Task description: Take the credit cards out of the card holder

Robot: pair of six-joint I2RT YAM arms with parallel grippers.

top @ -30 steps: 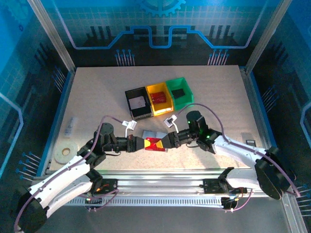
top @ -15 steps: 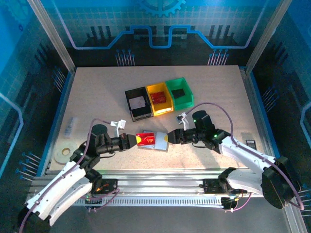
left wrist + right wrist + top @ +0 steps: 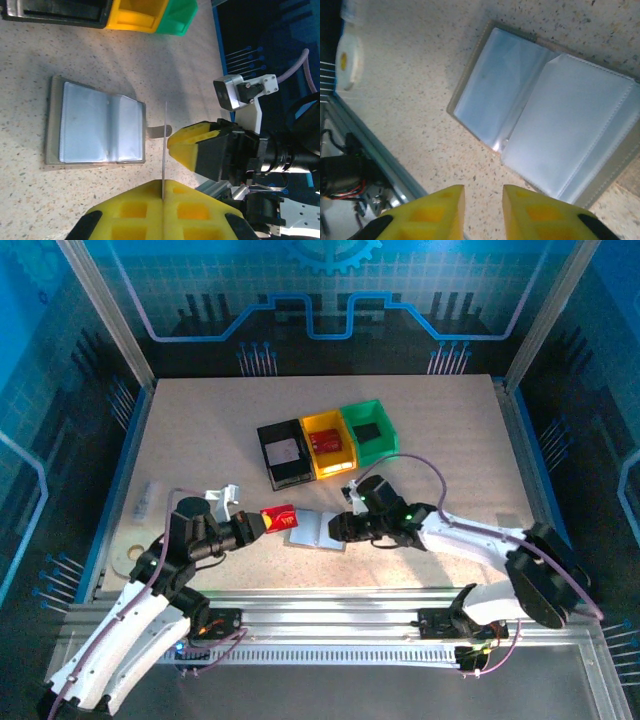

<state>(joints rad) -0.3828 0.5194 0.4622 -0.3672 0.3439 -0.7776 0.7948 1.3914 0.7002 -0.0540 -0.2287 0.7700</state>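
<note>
Card holder point(image 3: 312, 530) lies open and flat on table point(image 3: 200, 430), clear sleeves up, between both grippers. Left gripper point(image 3: 262, 525) pinches a red credit card point(image 3: 280, 518) just left of it. Right gripper point(image 3: 483, 192) hovers at its right edge, jaws narrowly parted, empty.

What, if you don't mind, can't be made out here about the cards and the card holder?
1. Red credit card in the left gripper: edge-on in the left wrist view, print unreadable there.
2. Card holder: hazy sleeves hide whether a card is inside; the right wrist view's edge cuts off its right corner.
3. Yellow bin: the red item inside is too small from the top.
</note>
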